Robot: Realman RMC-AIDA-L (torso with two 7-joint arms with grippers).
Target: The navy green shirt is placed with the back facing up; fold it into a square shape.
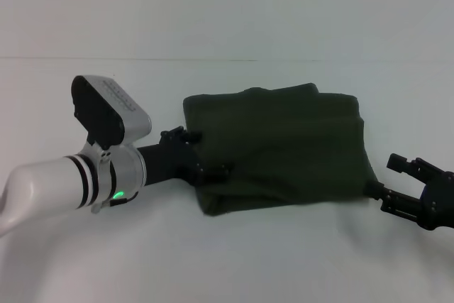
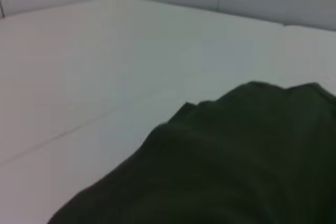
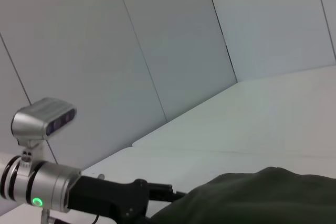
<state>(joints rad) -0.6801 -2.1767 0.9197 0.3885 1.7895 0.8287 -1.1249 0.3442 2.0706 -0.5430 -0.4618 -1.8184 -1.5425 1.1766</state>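
- left gripper [image 1: 202,168] sits at the left edge of the navy green shirt [image 1: 280,143], low on the table [image 1: 227,260]; its tips are buried in or under the cloth, but it is open, not clamped on a layer.
- right gripper [image 1: 397,182] rests just beside the shirt's right lower corner, spread apart and holding nothing, with one finger close to the hem.
- after the grippers, largest to smallest: the table is a plain pale surface that carries everything.
- the navy green shirt lies in the middle of the table, already gathered into a rough, stacked rectangle, wider than deep, with uneven edges on the left and along the near side.
- the left arm's wrist camera housing [image 1: 110,108] stands above the bare table, left of the cloth.
- risk, as i judge it: if the left gripper pulls out with a layer caught, the stack would drag sideways and open up.
- second risk: the bulging near-left corner may spring loose, leaving an oblong rather than a square.
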